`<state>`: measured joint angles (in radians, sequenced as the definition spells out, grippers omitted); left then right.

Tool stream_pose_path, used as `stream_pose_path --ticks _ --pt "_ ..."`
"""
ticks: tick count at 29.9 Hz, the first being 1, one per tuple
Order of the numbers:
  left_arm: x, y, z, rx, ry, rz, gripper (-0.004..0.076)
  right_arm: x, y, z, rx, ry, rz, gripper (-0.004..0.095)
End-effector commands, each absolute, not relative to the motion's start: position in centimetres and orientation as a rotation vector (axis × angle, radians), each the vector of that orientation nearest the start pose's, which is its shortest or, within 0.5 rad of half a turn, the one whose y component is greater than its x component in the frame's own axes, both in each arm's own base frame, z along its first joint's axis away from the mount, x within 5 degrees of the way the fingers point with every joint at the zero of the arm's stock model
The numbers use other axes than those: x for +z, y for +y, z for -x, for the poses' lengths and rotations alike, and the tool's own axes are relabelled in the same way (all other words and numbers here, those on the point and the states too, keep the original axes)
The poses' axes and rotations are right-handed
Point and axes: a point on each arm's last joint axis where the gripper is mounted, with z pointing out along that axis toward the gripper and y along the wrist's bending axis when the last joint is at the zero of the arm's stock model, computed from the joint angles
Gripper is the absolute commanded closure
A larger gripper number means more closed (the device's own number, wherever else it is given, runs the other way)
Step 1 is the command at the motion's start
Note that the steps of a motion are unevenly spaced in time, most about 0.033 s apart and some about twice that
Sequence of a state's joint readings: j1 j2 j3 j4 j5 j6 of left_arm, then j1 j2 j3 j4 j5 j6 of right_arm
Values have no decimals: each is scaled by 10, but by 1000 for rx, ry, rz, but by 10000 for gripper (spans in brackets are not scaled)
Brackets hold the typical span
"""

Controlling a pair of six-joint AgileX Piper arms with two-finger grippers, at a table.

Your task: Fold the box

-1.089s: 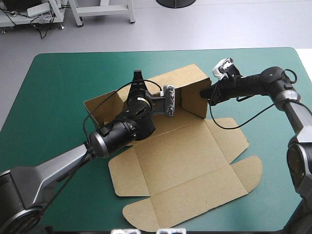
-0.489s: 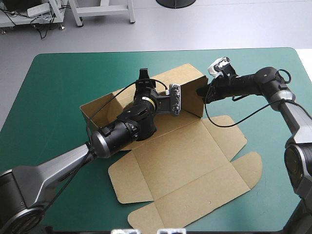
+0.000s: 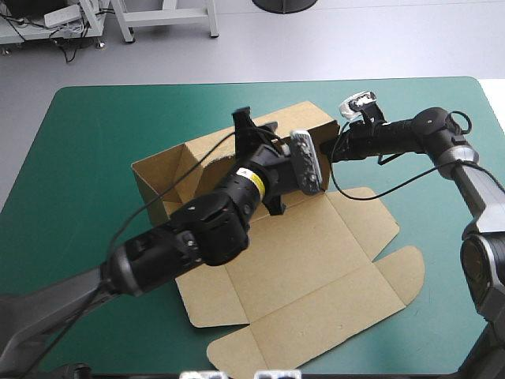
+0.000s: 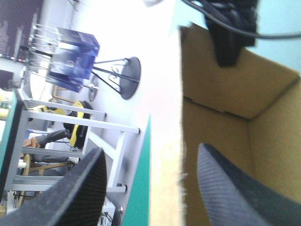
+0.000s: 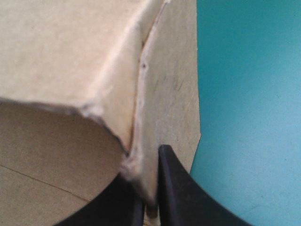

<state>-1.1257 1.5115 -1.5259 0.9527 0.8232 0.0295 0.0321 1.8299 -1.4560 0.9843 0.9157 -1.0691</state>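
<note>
Pinching a wall of the box (image 3: 316, 260), upper right of centre, is the right gripper (image 3: 338, 148); the left gripper (image 4: 150, 153) stands spread. The board seems light and stiff: hold edges.

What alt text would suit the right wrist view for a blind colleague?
The right hand is shut on a raised wall of the brown box, near a folded corner, the board between its black fingers. The teal-green cover shows beside the box.

Plain brown box (image 3: 300, 268) on a teal-green counter (image 3: 95, 134); black fingers (image 5: 176, 188), a yellow band (image 3: 251, 180) ringing the black left arm (image 3: 197, 229).
</note>
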Motion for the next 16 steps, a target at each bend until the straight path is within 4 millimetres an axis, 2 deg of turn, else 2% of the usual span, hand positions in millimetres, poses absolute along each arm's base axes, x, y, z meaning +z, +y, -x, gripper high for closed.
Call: stream_pose_path --ticks 1,3,7,13,16 --pt "493 -232 -179 378 1329 -1063 363 310 80 -378 834 2185 745 906" --pt "513 -206 -178 362 1336 -931 392 318 79 -373 834 2193 736 906" --pt "534 -154 -184 367 1395 -711 457 337 74 -357 755 2222 725 906" --pt "530 -88 -216 445 1592 -462 538 362 65 -325 656 2343 706 906" --pt "524 -57 -233 455 1676 -324 561 362 60 -314 611 2446 718 906"
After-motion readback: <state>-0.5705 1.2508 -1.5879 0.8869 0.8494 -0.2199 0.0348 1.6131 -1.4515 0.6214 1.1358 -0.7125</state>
